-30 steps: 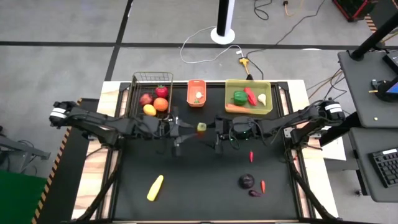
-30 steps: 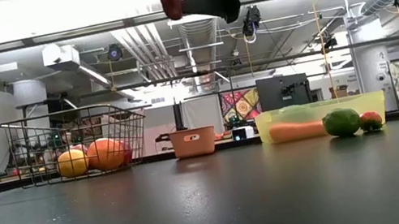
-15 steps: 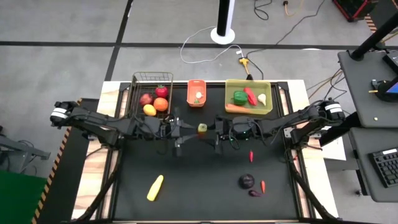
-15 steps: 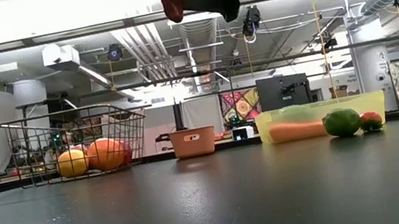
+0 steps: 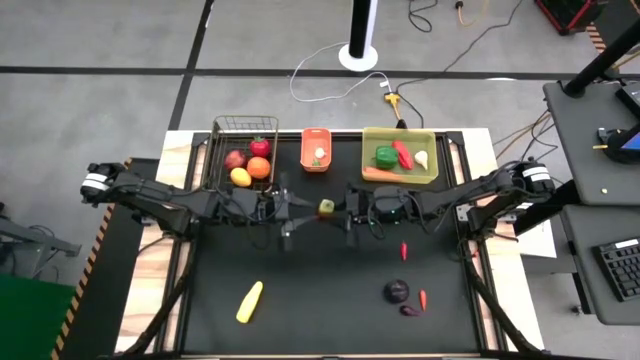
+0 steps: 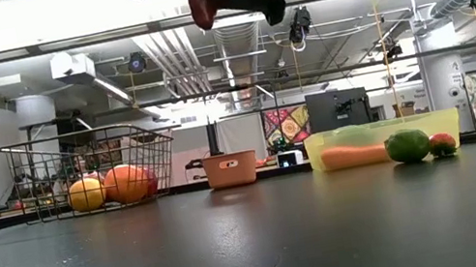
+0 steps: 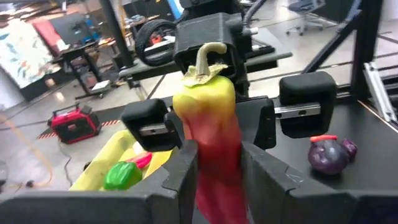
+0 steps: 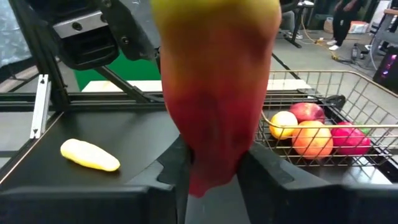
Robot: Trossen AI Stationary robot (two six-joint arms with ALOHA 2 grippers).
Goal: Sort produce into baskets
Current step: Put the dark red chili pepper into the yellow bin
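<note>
Black matting covers the table, above whose middle a red-and-yellow pepper is held between the left gripper and the right gripper, both closed on it. Its long axis is seen running upright, stem up, crosswise to both pairs of fingers. Neither arm is nearer, so one release is probably needed before basketing.

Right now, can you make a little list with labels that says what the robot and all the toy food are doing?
held item: red-yellow pepper, in the air mid-table
left pincer: shut on the pepper
right pincer: shut on the pepper too
wire basket: apple, orange, lemon, strawberry
orange basket: one small pale piece
yellow-green bin: green pepper, chilli, carrot
loose on table: corn, eggplant
</note>
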